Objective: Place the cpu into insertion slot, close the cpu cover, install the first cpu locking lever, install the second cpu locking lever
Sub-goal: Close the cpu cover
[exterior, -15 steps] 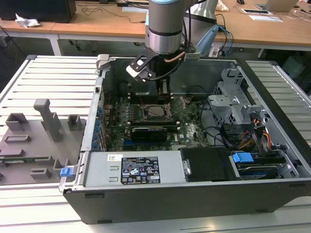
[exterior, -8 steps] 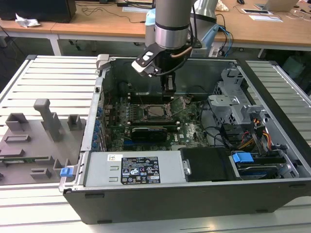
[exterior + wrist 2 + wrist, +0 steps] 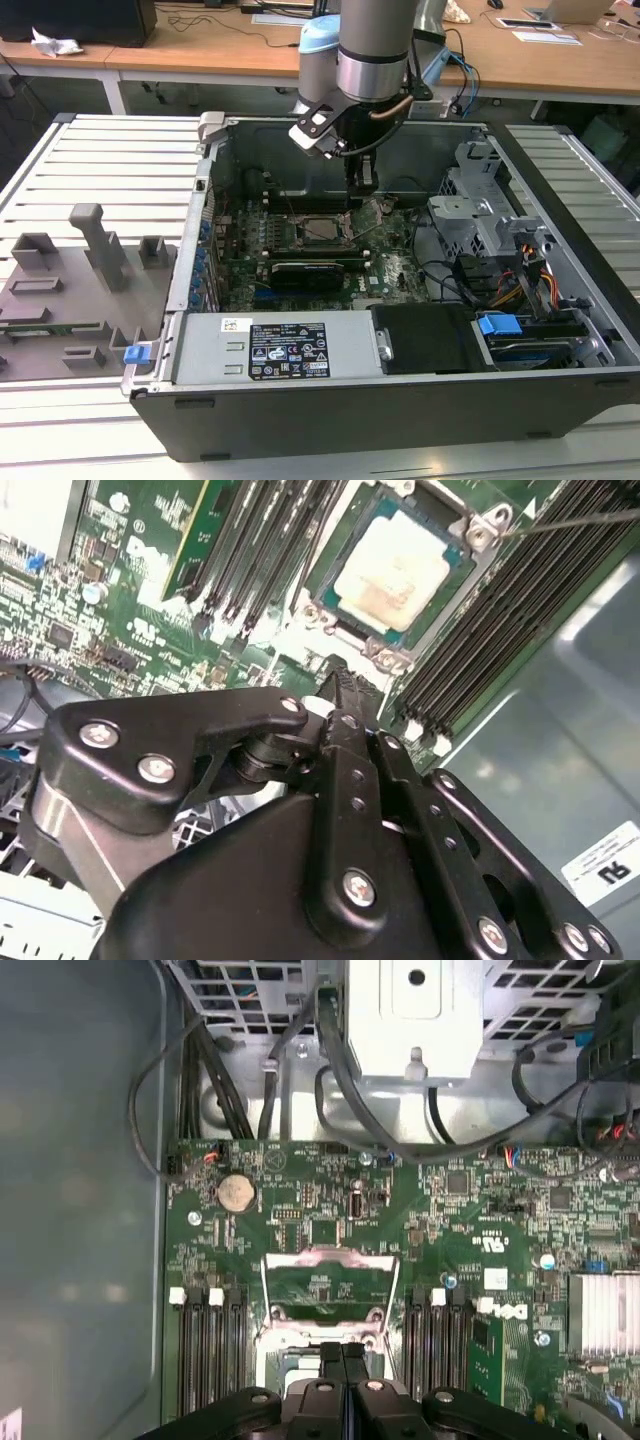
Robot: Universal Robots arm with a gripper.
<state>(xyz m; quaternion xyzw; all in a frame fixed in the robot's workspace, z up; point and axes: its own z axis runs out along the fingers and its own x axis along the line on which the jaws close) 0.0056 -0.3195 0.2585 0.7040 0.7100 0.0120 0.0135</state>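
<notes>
The cpu [image 3: 398, 565] lies flat in the insertion slot [image 3: 470, 542], its pale silver top uncovered; in the exterior view the cpu [image 3: 322, 229] sits mid-board inside the open case. The cpu cover [image 3: 330, 1258] stands raised, and green board shows through its square cutout. My gripper [image 3: 345, 1352] is shut, its black fingers [image 3: 338, 705] pressed together with nothing visible between them, their tips just at the cover's lower edge. In the exterior view the gripper [image 3: 361, 192] hangs just above the board, at the socket's far right corner. A thin wire locking lever [image 3: 585, 517] sticks out beside the socket.
Long black memory slots [image 3: 480, 630] flank the socket on both sides. A silver drive cage [image 3: 475, 205] and cable bundles [image 3: 470, 275] fill the exterior view's right of the case; the power supply [image 3: 275, 350] lies in front. A grey fixture plate [image 3: 75, 290] lies outside the case on the exterior view's left.
</notes>
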